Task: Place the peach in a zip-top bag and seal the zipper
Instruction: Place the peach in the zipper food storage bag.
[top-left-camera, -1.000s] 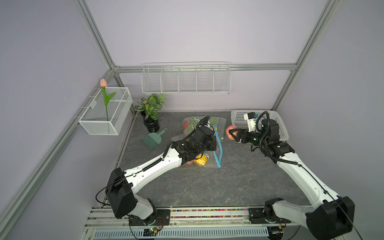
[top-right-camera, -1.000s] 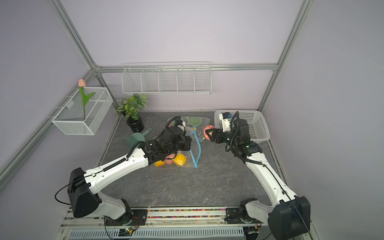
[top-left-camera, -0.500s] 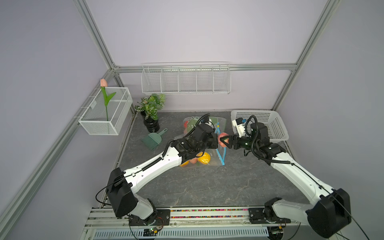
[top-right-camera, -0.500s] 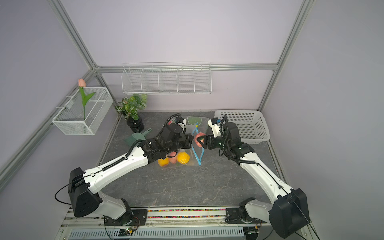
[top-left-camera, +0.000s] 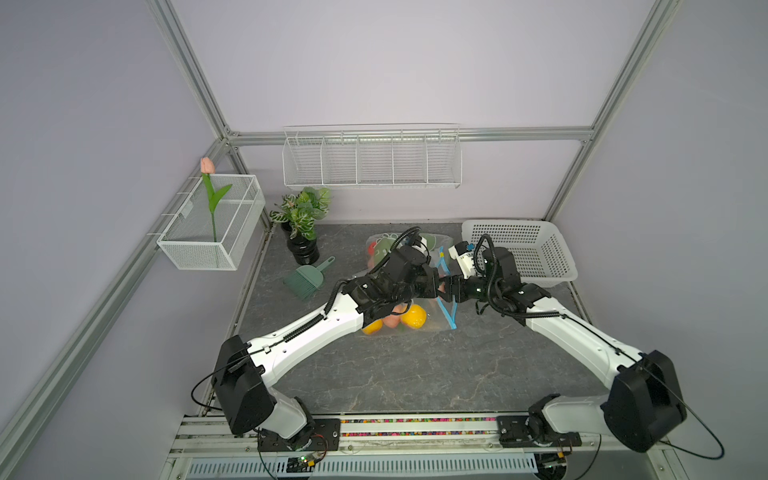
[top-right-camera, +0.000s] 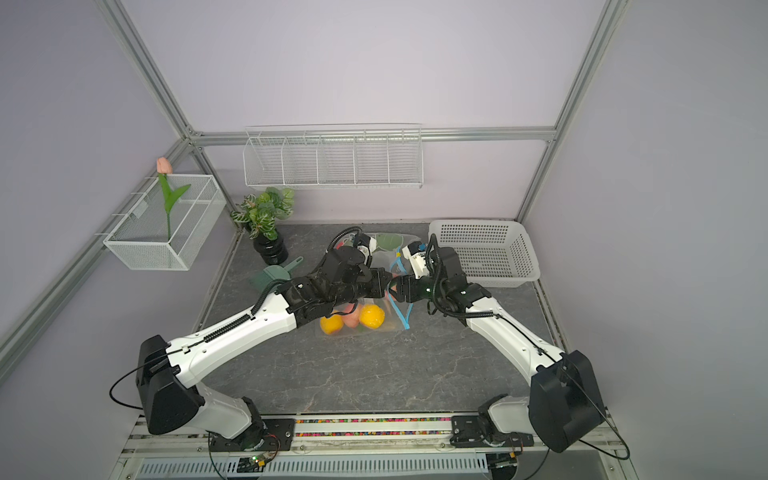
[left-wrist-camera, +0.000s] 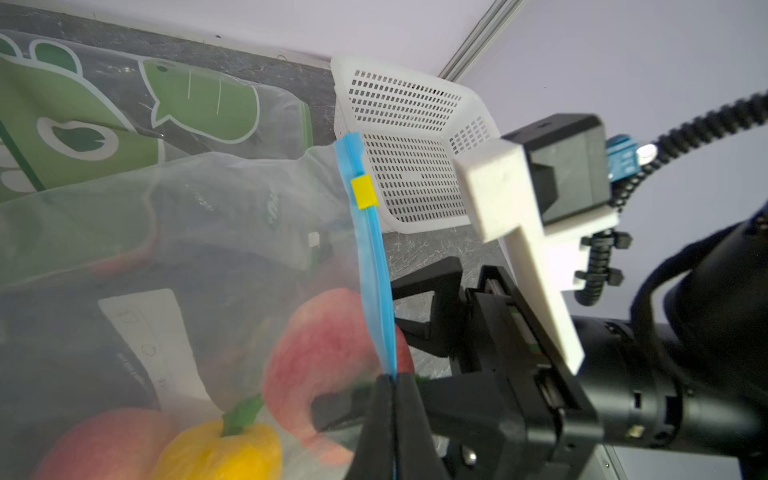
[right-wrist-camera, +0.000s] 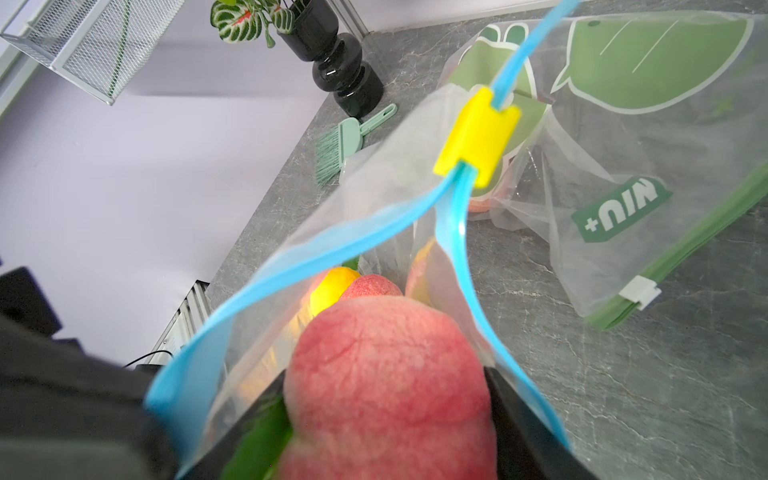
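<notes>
Peach halfway in

My right claw grasps the peach, its nose inside the open blue zipper rim of the zip-top bag on the tabletop. Left claw is clenched on that rim — holding the mouth up. I'd push deeper, clear of the rim, before releasing.

Right claw carried peach into bag mouth.

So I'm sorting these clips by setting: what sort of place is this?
Probably a robot test booth: bare walls in a metal frame, left arm and right arm mounted on a rail, and props like the potted plant and wire rack.
</notes>
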